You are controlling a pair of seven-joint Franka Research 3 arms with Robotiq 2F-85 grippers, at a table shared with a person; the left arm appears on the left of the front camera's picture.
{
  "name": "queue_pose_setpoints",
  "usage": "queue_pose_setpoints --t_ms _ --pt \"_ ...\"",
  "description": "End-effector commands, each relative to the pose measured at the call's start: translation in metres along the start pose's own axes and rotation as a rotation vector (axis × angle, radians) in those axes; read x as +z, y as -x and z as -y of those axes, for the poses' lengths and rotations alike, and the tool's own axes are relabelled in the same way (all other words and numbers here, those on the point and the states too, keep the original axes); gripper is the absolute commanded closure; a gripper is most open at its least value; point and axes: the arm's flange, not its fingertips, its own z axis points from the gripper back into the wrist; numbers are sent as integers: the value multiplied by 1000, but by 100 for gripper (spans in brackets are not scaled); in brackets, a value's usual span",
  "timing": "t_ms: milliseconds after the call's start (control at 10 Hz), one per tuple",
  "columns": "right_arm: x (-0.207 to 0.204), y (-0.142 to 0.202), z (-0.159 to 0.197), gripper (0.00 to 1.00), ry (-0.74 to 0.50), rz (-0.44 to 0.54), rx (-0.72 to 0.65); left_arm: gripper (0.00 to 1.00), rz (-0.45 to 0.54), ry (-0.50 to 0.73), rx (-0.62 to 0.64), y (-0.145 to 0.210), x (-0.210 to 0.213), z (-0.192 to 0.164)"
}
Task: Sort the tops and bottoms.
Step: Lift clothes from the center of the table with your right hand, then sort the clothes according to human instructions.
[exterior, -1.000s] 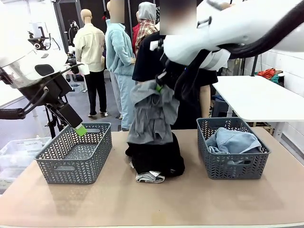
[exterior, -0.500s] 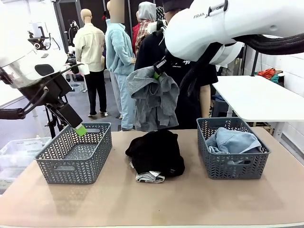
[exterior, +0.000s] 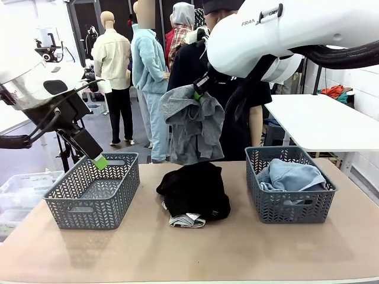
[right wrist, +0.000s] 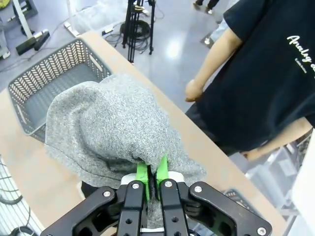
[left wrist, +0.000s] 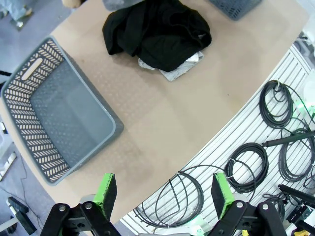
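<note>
Grey garment, upper centre of frame, hanging clear above black garments on counter, pinched at one fold by clenched right tool. Soft, light, floppy, likely to sag and swing; best held at bunched cloth. Left tool released, empty, near basket at left of frame.

Front view looks across, wrist views down; all share the left basket.

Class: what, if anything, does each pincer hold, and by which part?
Right pincer grips the grey garment by a bunched fold at its top; left pincer holds nothing.
</note>
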Motion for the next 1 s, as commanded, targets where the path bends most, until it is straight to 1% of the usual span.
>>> queue_pose_setpoints --t_ms 0,900 --pt "1 -5 0 100 -4 -2 -2 0 -2 5 2 2 -1 -1" --pt "1 -5 0 100 -4 -2 -2 0 -2 5 2 2 -1 -1"
